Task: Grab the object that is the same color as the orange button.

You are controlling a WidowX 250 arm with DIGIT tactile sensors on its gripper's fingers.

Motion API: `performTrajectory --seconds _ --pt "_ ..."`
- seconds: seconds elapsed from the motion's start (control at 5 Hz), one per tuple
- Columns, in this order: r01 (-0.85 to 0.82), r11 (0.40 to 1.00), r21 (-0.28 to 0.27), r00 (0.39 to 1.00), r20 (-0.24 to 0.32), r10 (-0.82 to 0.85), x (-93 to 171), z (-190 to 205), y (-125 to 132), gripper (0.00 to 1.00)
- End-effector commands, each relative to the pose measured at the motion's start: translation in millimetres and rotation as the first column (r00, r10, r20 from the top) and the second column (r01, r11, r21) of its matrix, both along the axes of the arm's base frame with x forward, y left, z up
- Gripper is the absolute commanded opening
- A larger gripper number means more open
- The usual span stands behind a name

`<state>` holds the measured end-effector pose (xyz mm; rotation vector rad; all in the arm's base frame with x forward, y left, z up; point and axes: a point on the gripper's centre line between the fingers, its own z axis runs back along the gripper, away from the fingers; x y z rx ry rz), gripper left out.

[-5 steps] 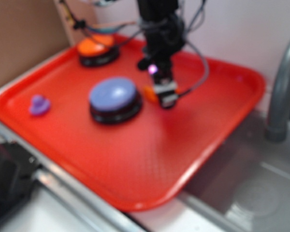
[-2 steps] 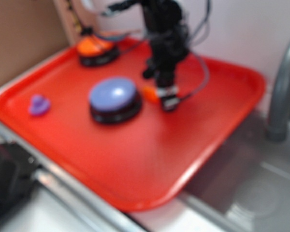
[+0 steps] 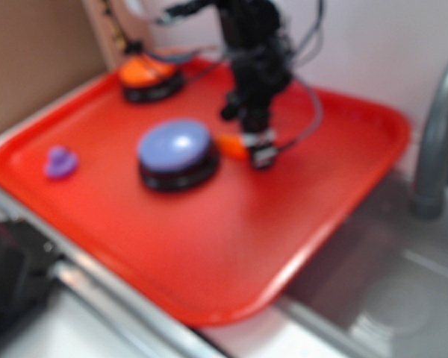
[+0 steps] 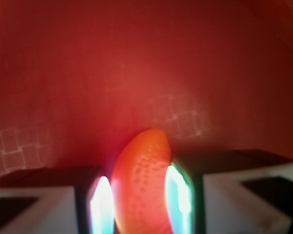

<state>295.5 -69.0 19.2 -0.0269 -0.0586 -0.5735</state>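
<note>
The object, a small glossy orange crescent (image 4: 142, 168), sits between my two fingers in the wrist view, and both lit pads (image 4: 101, 204) press its sides. My gripper (image 4: 140, 200) is shut on it, low over the red tray (image 3: 209, 239). In the exterior view the crescent (image 3: 231, 145) shows just left of the gripper (image 3: 258, 152), beside the lavender button. The orange button (image 3: 144, 72), a dome on a black base, stands at the tray's far left corner.
A lavender-blue domed button (image 3: 175, 147) stands just left of the gripper. A purple toy duck (image 3: 60, 162) lies near the tray's left edge. A grey faucet pipe (image 3: 437, 142) rises at the right over a metal sink (image 3: 388, 298).
The arm above the gripper has leaned a little to the right and its purple light no longer shows. The gripper has stayed at the crescent beside the lavender button.
</note>
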Motion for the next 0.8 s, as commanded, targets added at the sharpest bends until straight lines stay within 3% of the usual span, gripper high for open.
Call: performTrajectory --seconds 0.0,0.2,0.6 --pt "-0.019 1.000 0.017 0.999 0.043 0.019 7.1 31.4 4.6 0.00" --pt "-0.039 0.997 0.067 0.998 0.052 0.035 3.8 56.3 17.7 0.00" --pt "-0.129 0.988 0.084 0.992 -0.002 0.130 -11.6 96.3 51.1 0.00"
